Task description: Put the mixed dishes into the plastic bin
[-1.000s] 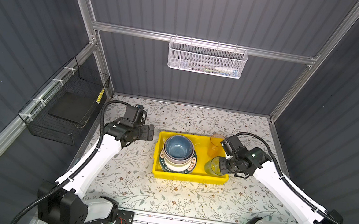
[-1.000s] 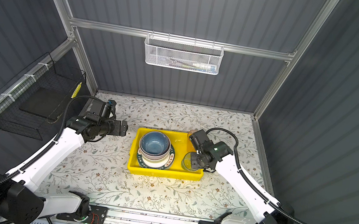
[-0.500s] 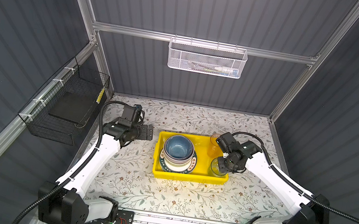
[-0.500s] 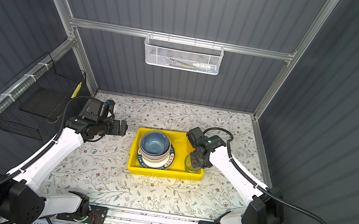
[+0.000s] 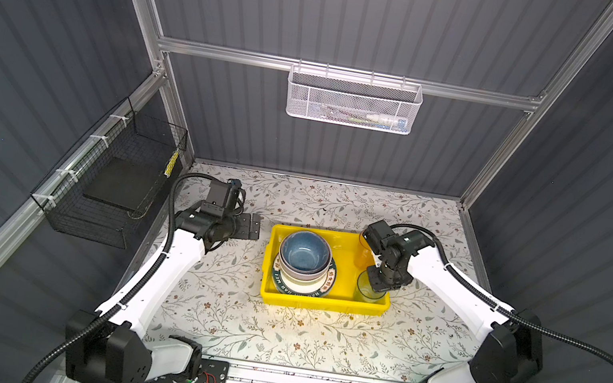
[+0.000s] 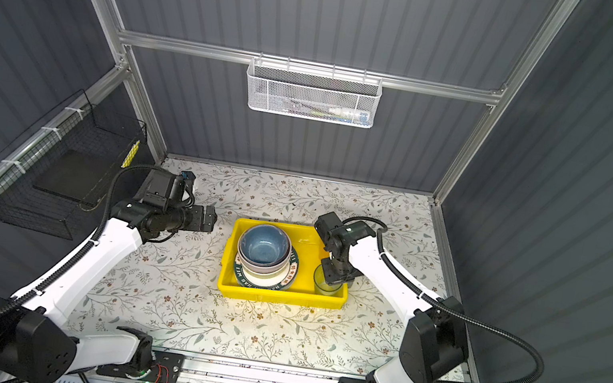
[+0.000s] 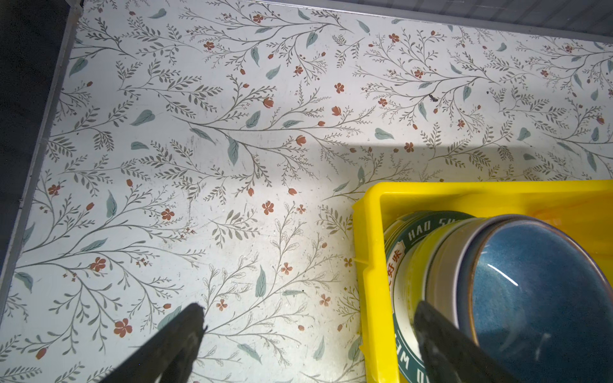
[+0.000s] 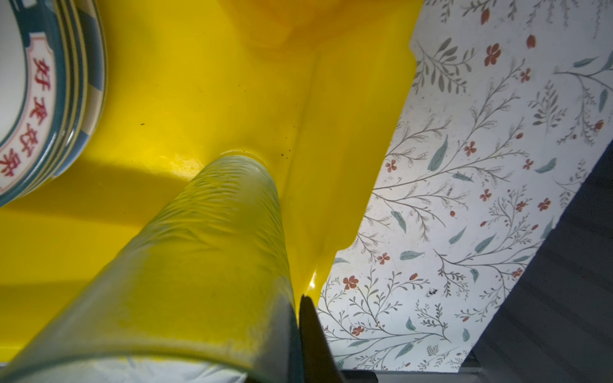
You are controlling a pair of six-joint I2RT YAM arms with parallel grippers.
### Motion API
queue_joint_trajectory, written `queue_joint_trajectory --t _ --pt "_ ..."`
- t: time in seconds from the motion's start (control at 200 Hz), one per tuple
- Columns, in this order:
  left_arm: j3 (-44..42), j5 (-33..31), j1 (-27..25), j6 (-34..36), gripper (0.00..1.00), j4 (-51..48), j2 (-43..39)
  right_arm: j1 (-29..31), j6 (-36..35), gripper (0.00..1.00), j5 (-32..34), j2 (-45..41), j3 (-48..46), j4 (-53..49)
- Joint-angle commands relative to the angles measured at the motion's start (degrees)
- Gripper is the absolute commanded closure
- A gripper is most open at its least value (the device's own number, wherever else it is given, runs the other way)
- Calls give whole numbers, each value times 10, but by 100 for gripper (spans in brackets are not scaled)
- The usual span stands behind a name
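Over the last second the right arm has swung its elbow inward, while the right gripper (image 5: 380, 283) has stayed over the same near right corner of the bright yellow shallow plastic bin (image 5: 319, 306). It is closed on the thin wall of the pale blue translucent tumbler (image 8: 205, 265). The tumbler's base seems to be on the bin floor, or just above it, close to the side wall.

The risk, I think, is the release. Only 1 edge is pinched, so if the tumbler is still tilted when the jaws part, or a finger catches the rim while lifting, it may tip against the stack under the round blue glazed bowl (image 5: 305, 249).

The right forearm crosses the bin's rim and the wrist bends steeply down. The left gripper (image 5: 253, 226) hovers at a downward slant beside the bin's left wall, spread wide and empty.
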Motion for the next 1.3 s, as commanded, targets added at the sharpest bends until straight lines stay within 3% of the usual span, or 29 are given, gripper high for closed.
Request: queue_joint_trajectory --t 0.0,0.83,0.986,1.151,1.216,1.296 --pt "-5 11 7 12 0 -2 -5 2 -20 92 -33 11 0 -38" --pt "-7 11 12 4 0 3 -3 -28 -20 80 -26 -15 -27 -36" --pt "-8 15 13 5 0 5 -3 -35 -20 66 -45 -29 -25 -26" --pt "-5 19 15 5 0 3 3 -38 -20 57 -63 -55 -19 -18" --pt "-4 19 15 5 0 3 3 -41 -20 47 -70 -67 -15 -16" --pt "-1 19 16 9 0 4 3 -48 -18 41 -78 -80 -8 -17"
